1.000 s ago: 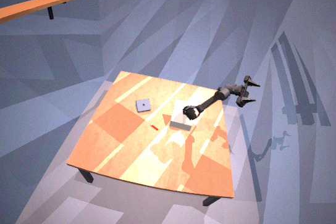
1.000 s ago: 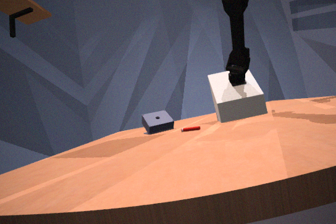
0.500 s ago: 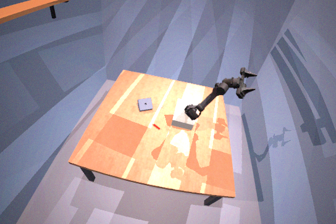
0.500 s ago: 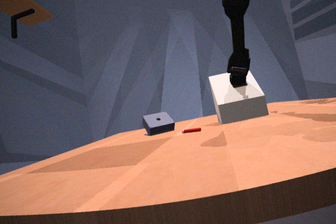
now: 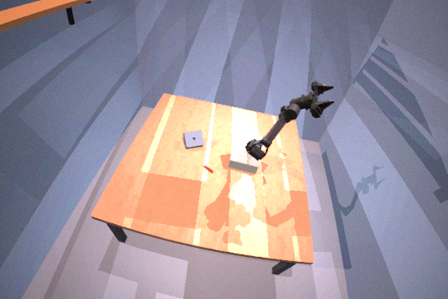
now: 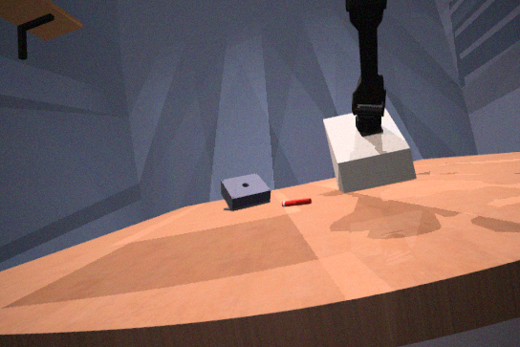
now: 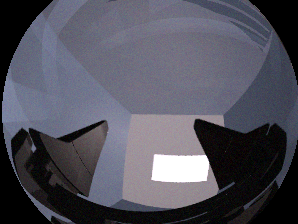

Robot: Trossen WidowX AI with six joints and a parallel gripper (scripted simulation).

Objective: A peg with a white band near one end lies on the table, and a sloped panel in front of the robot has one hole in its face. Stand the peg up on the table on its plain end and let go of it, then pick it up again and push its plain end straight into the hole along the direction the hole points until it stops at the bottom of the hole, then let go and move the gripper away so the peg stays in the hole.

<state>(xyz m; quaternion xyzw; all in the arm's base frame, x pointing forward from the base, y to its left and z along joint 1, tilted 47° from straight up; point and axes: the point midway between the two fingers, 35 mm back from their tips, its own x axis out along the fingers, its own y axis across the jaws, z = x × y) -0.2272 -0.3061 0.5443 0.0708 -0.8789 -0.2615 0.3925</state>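
Note:
The red peg (image 5: 208,170) (image 6: 300,202) lies on its side on the table (image 5: 173,206) (image 6: 191,311), its white-banded end toward the panel's side in the exterior view. The grey-blue sloped panel (image 5: 189,142) (image 6: 258,184) stands beyond the peg, with one dark hole (image 5: 193,138) (image 6: 246,185) in its upper face. My gripper (image 5: 333,95) (image 7: 151,124) is open and empty, high up and well away from peg and panel, out beyond the table's edge in the top view. It is out of frame in the exterior view. The wrist view shows no peg or panel.
The arm stands on a white block (image 5: 243,165) (image 6: 378,170), to the right of the peg and panel in the top and exterior views. Another orange surface (image 5: 53,5) (image 6: 33,0) is far off at the upper left. Bright light patches and shadows cross the table.

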